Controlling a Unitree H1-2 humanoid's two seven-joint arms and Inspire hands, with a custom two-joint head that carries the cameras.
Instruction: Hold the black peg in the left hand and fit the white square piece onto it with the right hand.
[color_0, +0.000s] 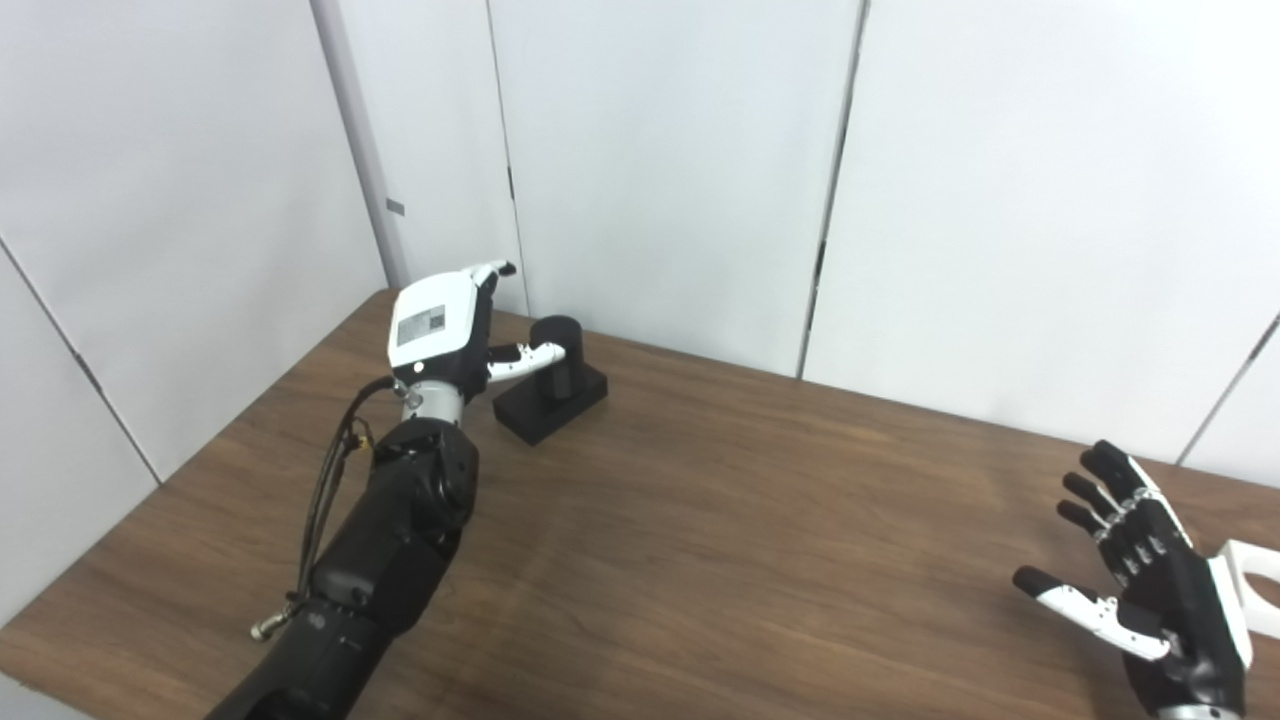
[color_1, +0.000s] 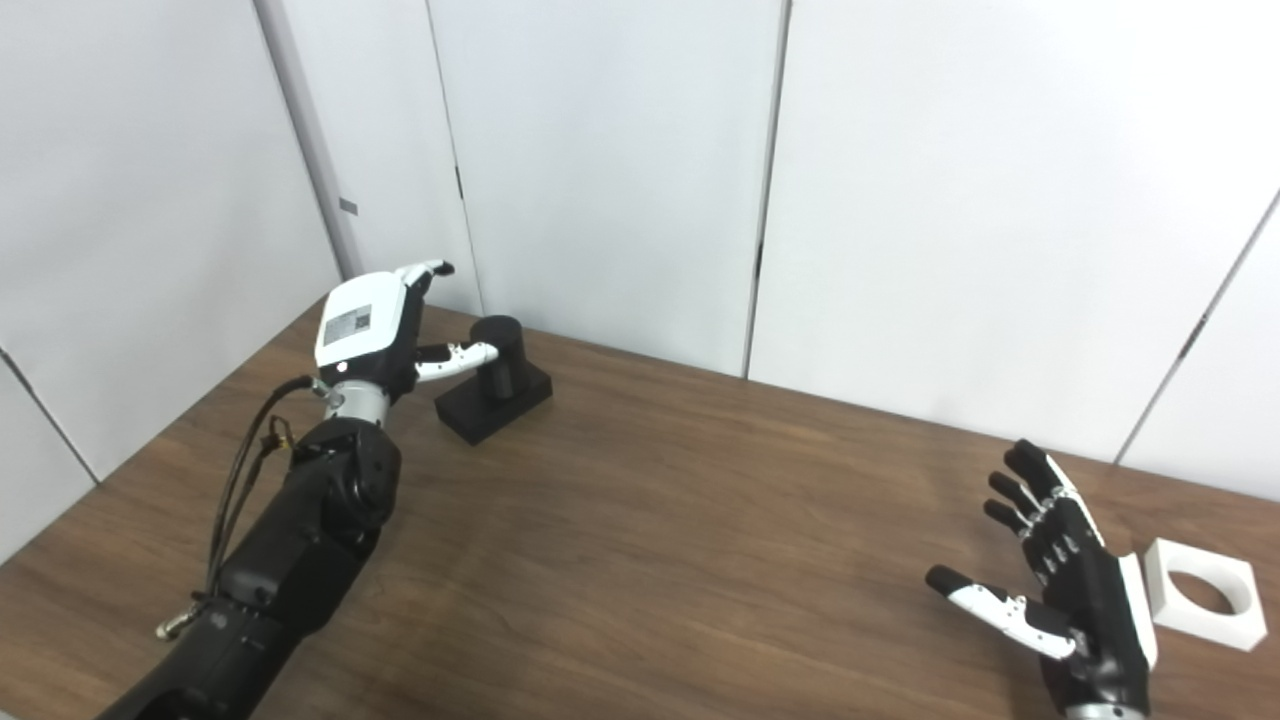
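The black peg (color_0: 556, 352) is a short cylinder standing upright on a black rectangular base (color_0: 550, 403) at the far left of the table. My left hand (color_0: 445, 325) is open just left of the peg, thumb reaching toward the cylinder, not closed around it. The white square piece (color_1: 1205, 594), with a round hole through it, lies flat near the right edge of the table. My right hand (color_1: 1065, 590) is open, fingers spread and palm facing left, just left of the white piece and holding nothing.
The brown wooden table (color_0: 720, 510) is backed by white wall panels (color_0: 660, 170) close behind the peg. The table's left edge runs near my left forearm (color_0: 390, 540).
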